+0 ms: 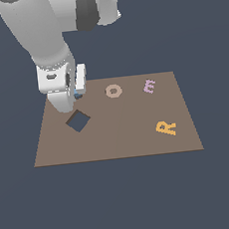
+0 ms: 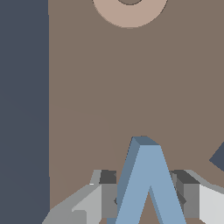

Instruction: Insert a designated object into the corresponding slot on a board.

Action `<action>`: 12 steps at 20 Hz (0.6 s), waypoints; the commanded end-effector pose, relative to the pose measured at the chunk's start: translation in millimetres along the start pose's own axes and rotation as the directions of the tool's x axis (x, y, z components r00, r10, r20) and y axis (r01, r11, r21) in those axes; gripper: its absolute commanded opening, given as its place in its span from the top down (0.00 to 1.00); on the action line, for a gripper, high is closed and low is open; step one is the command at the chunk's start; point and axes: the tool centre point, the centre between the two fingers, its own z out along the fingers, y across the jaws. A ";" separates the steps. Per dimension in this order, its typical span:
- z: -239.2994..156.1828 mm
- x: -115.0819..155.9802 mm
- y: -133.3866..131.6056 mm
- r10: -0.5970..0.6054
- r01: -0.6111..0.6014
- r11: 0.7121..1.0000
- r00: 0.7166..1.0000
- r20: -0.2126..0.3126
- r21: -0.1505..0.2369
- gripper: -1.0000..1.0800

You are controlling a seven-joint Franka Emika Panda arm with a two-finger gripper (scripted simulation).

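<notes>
The light-blue "V" block (image 2: 151, 183) sits between my gripper's (image 2: 148, 199) fingers in the wrist view, and both pads touch its legs. In the exterior view only a blue sliver (image 1: 78, 96) shows under the gripper (image 1: 76, 94), low over the far corner of the brown board (image 1: 119, 141) on the exterior view's left. I cannot tell whether the block rests on the board or is held just above it. The V-shaped slot is not visible in either view. The board also shows in the wrist view (image 2: 83, 87).
A dark diamond hole (image 1: 78, 121) lies just in front of the gripper; its corner shows in the wrist view (image 2: 218, 158). A tan ring (image 1: 113, 91) (image 2: 129, 11), a pink "E" (image 1: 149, 86) and an orange "R" (image 1: 166, 127) lie on the board.
</notes>
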 end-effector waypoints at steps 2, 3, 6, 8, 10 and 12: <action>-0.2 -2.0 1.3 -0.027 0.027 1.000 1.000 0.000 0.000 1.00; -0.2 -2.3 1.6 -0.031 0.031 1.000 1.000 0.000 0.000 1.00; -0.2 -2.5 1.9 -0.036 0.036 0.999 0.999 0.000 0.000 1.00; 0.3 -2.5 1.6 -0.032 0.032 0.999 0.999 0.000 0.000 1.00; 2.8 -2.5 1.9 -0.033 0.033 0.999 0.999 0.000 0.000 1.00; 7.1 -2.5 2.3 -0.034 0.034 0.999 0.999 -0.001 -0.001 1.00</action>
